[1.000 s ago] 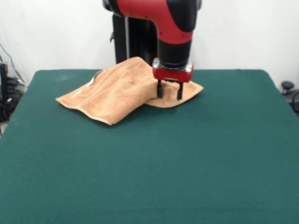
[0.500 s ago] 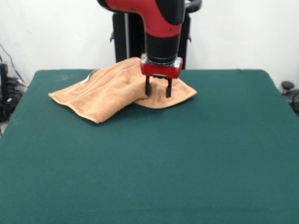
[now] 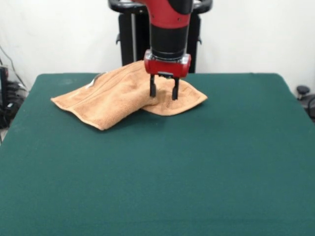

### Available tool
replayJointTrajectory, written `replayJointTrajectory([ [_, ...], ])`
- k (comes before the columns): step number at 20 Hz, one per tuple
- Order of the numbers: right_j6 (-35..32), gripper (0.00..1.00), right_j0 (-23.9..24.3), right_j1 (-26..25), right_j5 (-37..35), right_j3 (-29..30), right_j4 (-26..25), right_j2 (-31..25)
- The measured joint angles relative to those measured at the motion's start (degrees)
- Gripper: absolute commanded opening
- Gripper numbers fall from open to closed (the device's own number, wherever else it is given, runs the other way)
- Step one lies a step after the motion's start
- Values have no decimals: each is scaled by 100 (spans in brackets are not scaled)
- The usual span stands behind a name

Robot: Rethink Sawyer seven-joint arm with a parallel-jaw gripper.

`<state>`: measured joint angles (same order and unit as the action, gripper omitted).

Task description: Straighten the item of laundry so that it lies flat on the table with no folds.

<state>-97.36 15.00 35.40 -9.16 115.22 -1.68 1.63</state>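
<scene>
The item of laundry (image 3: 110, 98), an orange-tan towel, lies folded at the far middle of the green table (image 3: 162, 172). One thick folded layer slopes toward the left. A thinner corner (image 3: 189, 101) sticks out from under it on the right. A small pale loop (image 3: 97, 79) shows at its far left edge. My gripper (image 3: 163, 94) hangs over the seam where the top layer meets that corner. It is open, with nothing between its black fingers (image 3: 152, 90). I cannot tell whether the tips touch the cloth.
The table's left edge runs by cables and dark gear (image 3: 6, 98) on the floor. A dark object (image 3: 304, 96) sits past the right edge. The green cloth spreads wide in front of the towel and to both sides.
The towel slid a little to the left together with the gripper, then stopped. The gripper has since risen slightly and stayed open.
</scene>
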Motion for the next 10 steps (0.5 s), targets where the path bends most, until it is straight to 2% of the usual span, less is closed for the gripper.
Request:
replayJointTrajectory([
  [10, 0, 100, 61, 636, -503, 82, -2, 0],
])
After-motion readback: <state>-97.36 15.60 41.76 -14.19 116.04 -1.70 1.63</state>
